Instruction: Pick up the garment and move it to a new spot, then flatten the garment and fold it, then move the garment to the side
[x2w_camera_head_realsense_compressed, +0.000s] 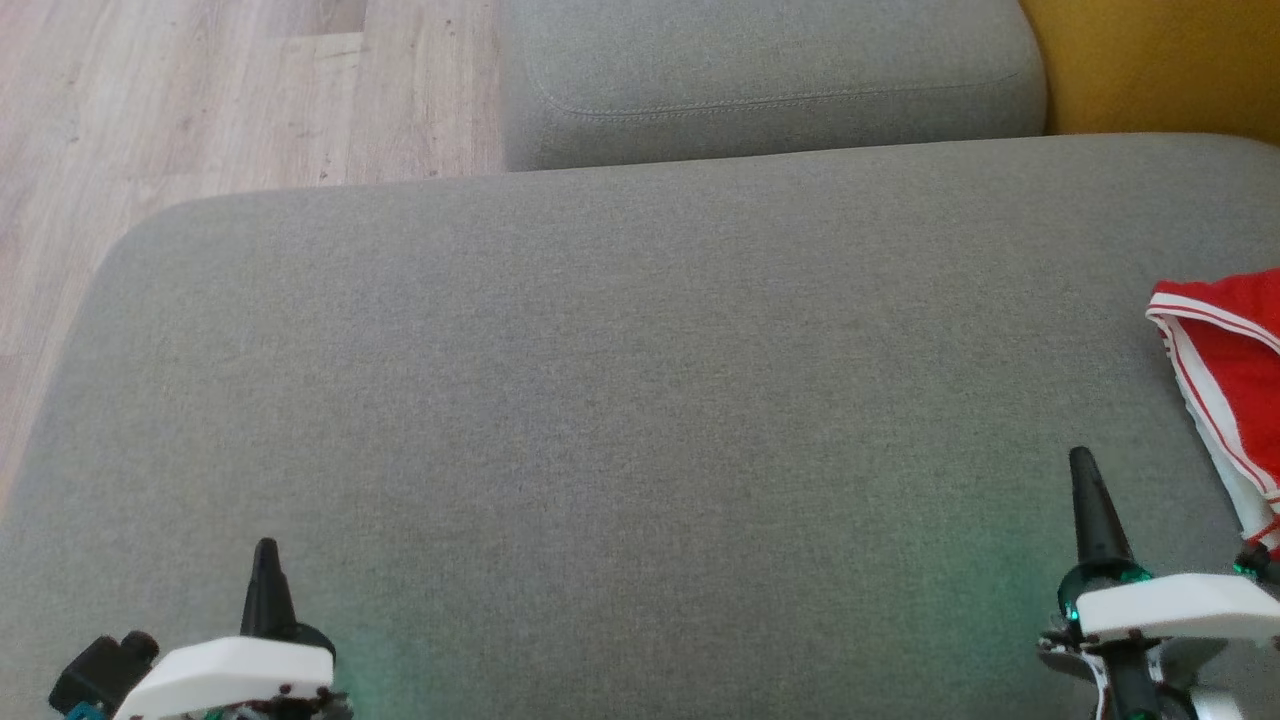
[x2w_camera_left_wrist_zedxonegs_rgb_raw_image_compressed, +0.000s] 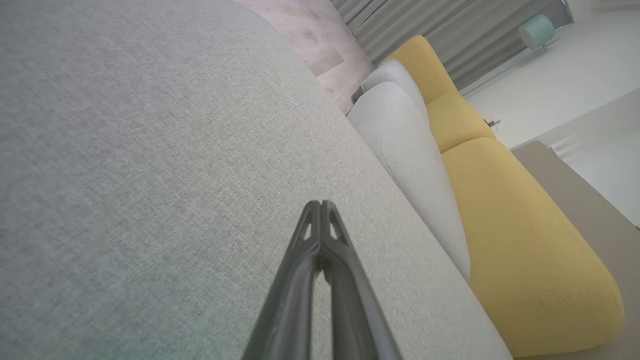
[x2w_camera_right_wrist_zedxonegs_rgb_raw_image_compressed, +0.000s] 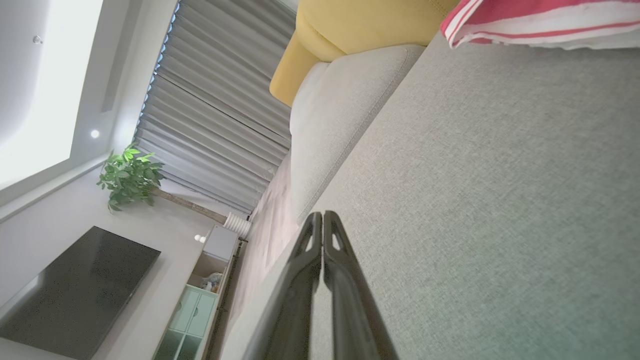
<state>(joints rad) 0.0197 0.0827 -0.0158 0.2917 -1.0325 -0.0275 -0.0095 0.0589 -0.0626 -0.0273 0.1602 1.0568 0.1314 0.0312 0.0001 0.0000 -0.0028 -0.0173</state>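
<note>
Garment (x2w_camera_head_realsense_compressed: 1232, 365) lies at the cushion's (x2w_camera_head_realsense_compressed: 640, 380) right edge. Left gripper (x2w_camera_head_realsense_compressed: 266, 552) and right gripper (x2w_camera_head_realsense_compressed: 1082, 465) are over the cushion's near side, both with fingers pressed together, holding nothing.

We are seeing the garment (x2w_camera_head_realsense_compressed: 1235, 370) lying on the near cushion (x2w_camera_head_realsense_compressed: 620, 380), at its right side. The far cushion (x2w_camera_head_realsense_compressed: 770, 80) is sitting behind it, with the floor (x2w_camera_head_realsense_compressed: 200, 90) on its left.

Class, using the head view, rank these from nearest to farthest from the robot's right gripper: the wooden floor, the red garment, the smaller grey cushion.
1. Red garment: just right of the right gripper, at the right edge of the seat.
2. Smaller grey cushion: ahead and to the left, beyond the seat.
3. Wooden floor: far left, past the seat's corner.
</note>
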